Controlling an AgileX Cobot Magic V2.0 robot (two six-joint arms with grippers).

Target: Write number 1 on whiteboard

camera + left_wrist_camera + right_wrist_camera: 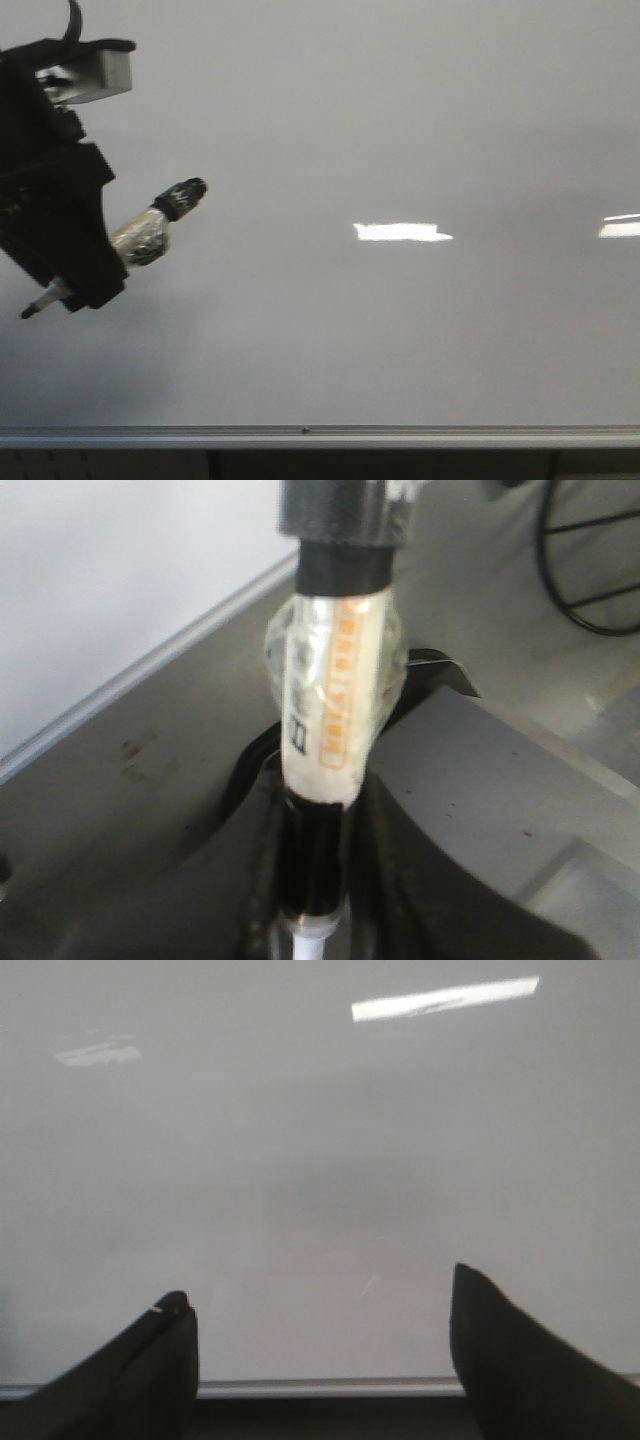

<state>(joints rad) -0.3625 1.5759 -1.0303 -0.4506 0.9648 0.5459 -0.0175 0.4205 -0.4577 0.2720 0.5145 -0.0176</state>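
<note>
Left fingers [85,275] clamp a marker [140,238] before the whiteboard [400,120]; right fingers [320,1345] stand wide apart, holding nothing.

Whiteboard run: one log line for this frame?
left gripper: shut on marker | right gripper: open, empty | whiteboard: no stroke visible | stage: pre-write
</note>
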